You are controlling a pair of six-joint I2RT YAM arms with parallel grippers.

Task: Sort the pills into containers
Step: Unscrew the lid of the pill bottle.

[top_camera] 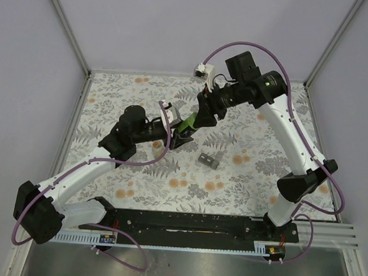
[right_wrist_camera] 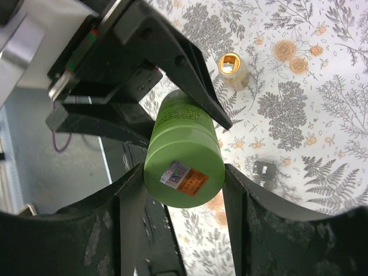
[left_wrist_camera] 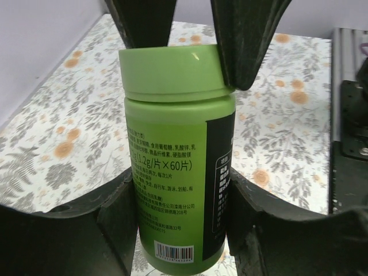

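Green bottle (left_wrist_camera: 172, 190): its label (left_wrist_camera: 164, 172) carries Chinese print, "1.2g/片×60片" legible (finer lines too small); barcode (left_wrist_camera: 173, 251) near the base.

The top external view looks down from high behind the near edge over the whole table (top_camera: 244, 173). Each wrist view sits close behind its own jaws, facing out between them. Both share the green bottle (left_wrist_camera: 178, 172) between the jaws, apparently from opposite ends.
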